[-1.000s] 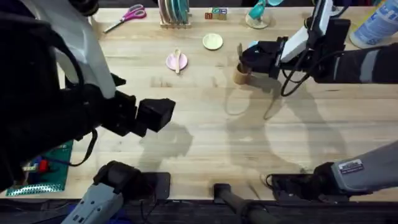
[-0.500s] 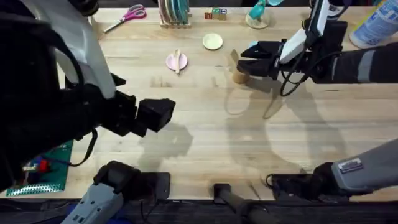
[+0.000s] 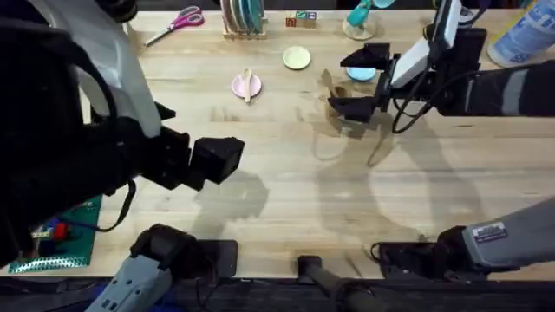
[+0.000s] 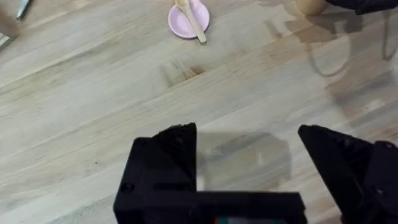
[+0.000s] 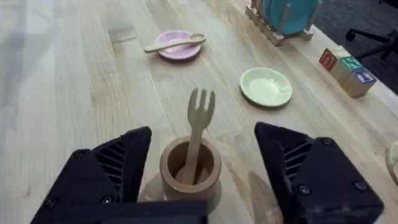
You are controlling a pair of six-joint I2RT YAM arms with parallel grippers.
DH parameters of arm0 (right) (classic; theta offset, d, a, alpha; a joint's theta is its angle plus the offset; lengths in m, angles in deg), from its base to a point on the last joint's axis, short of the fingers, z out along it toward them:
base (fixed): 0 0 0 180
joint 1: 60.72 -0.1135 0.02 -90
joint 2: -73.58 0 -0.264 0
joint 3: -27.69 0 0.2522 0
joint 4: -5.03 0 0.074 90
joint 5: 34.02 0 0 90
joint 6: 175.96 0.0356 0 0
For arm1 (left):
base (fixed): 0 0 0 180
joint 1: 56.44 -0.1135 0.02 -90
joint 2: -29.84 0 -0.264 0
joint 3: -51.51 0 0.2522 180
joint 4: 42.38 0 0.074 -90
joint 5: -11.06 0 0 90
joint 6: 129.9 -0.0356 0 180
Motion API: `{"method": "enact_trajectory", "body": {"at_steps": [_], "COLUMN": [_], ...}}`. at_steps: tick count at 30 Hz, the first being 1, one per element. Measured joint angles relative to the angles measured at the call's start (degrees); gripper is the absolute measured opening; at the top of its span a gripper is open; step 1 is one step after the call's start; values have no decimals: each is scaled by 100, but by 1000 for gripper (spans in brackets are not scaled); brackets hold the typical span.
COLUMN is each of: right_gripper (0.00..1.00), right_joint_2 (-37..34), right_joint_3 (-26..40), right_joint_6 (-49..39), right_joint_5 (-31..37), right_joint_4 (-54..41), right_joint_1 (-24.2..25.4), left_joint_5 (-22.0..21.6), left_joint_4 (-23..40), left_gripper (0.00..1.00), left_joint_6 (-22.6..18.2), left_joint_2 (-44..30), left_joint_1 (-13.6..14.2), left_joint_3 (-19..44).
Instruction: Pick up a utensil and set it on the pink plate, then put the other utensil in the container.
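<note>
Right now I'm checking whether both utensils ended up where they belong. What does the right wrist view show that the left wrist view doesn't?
Right wrist view alone: the fork standing tines-up inside the container, which sits between the open right gripper fingers, plus a pale green plate, a rack of plates and lettered blocks.

Left wrist view alone: the open left gripper above bare table.

Both: the spoon lying across the pink plate. The container's base just enters the left wrist view, its contents cut off.
</note>
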Motion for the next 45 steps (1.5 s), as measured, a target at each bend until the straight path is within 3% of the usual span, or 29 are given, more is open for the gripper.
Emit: {"method": "enact_trajectory", "body": {"at_steps": [7,23,31,45], "right_gripper": [998,998,998,998], "right_joint_2": [763,2559,3517,4616], "right_joint_3": [0,33,417,1185], "right_joint_6": [82,680,1035,1152], "right_joint_5": [110,1707,2236,2464], "right_joint_4": [-770,-3600,-4839,-6810], "right_joint_1": [-13,-218,-243,-243], "left_joint_5": [0,0,0,0], "left_joint_4": [0,0,0,0], "left_gripper": [995,993,994,995], "left_joint_6": [0,0,0,0], "left_joint_2": [2,0,0,0], "left_joint_1": [0,0,0,0], "left_joint_3": [0,0,0,0]}}
